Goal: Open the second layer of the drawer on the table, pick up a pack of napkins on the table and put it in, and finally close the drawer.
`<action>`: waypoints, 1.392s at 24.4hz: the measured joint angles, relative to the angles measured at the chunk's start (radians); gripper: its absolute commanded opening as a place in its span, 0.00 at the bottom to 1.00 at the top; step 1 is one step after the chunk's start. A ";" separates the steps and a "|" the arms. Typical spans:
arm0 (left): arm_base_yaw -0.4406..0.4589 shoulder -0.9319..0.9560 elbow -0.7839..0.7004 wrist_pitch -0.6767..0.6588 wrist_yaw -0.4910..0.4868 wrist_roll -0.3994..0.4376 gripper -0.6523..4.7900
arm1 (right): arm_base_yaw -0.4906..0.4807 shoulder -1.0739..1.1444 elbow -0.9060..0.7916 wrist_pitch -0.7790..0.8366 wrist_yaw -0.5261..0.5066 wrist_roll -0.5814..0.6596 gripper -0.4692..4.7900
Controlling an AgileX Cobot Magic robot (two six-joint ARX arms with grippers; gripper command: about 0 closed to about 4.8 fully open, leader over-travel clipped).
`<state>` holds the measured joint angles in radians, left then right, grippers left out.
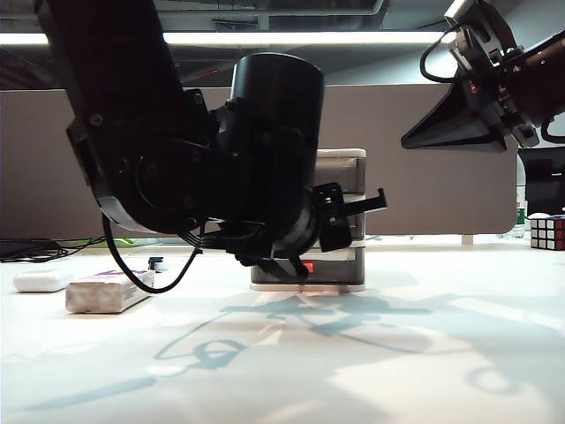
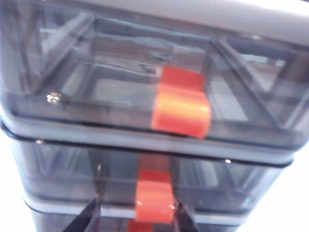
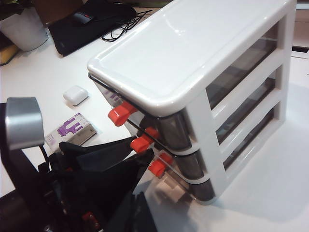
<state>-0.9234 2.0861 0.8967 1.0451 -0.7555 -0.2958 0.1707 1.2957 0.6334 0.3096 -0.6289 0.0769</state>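
While the right gripper point(image 1: 459, 124) hangs shut and empty, the left gripper's point(image 2: 133, 217) parted fingers seemingly flank the second layer's point(image 2: 145, 183) handle point(image 2: 153, 200).

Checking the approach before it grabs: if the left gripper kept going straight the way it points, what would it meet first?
Probably the red-orange handle of the middle smoky-grey drawer; the left gripper has its dark fingers on either side of it, apparently not yet closed on it. Depth is unclear.

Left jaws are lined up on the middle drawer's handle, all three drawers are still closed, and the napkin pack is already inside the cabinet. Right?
One thing is wrong: the pack of napkins is not inside; it lies on the table, left of the drawer in the exterior view. The rest holds: the left gripper straddles the second layer's handle, and all three drawers look shut in the right wrist view.
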 measured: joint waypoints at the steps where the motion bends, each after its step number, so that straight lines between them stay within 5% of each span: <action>1: 0.003 0.000 0.000 0.000 0.008 0.002 0.46 | 0.000 0.000 0.000 0.000 0.000 -0.002 0.08; 27: 0.014 0.031 0.046 0.065 0.040 0.081 0.45 | 0.005 0.000 0.000 0.004 -0.001 -0.003 0.08; 34: 0.017 0.031 0.046 0.050 0.035 0.101 0.32 | 0.007 0.000 0.000 0.004 -0.011 -0.003 0.08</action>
<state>-0.9062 2.1166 0.9428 1.0954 -0.7200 -0.1947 0.1780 1.2961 0.6334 0.3138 -0.6399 0.0738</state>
